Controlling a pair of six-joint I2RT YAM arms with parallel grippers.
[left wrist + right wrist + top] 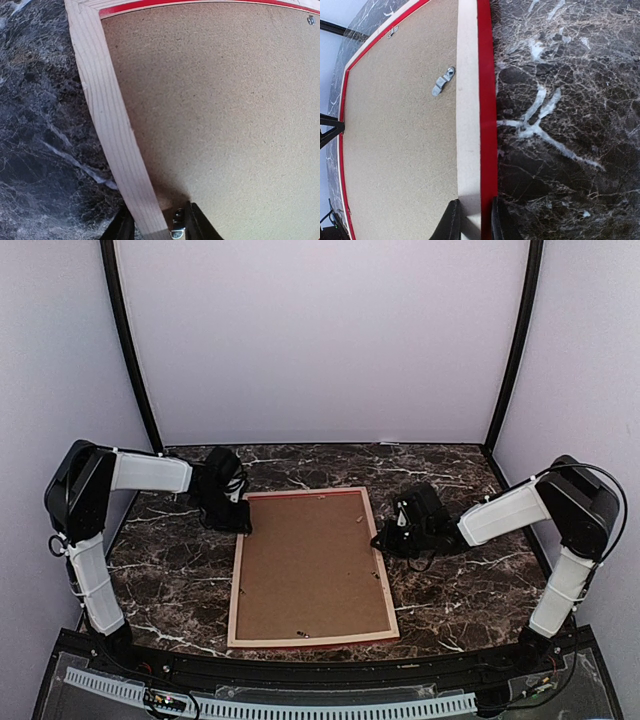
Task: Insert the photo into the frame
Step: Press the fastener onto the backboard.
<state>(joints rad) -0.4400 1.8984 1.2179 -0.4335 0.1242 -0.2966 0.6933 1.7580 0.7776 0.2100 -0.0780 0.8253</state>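
The frame (238, 580) lies face down in the middle of the dark marbled desk (170, 570), its pale wooden back up and its long sides running away from the arm bases. A brown backing board (310, 560) fills it, and red shows along some rail edges in both wrist views. The left arm (150, 472) reaches in to the frame's far left corner. There the left jaws stand partly open astride the left-hand rail (107, 130), one finger (122, 227) against the outer edge and the other (200, 227) over the board, with a small metal clip (177, 225) just beside it. Whether they actually pinch the rail I cannot tell. The right arm (505, 512) comes in from the other side, and the right jaws are closed narrowly on the right-hand rail (470, 125), a finger touching each side. Further along that rail a metal turn tab (442, 82) lies on the board.
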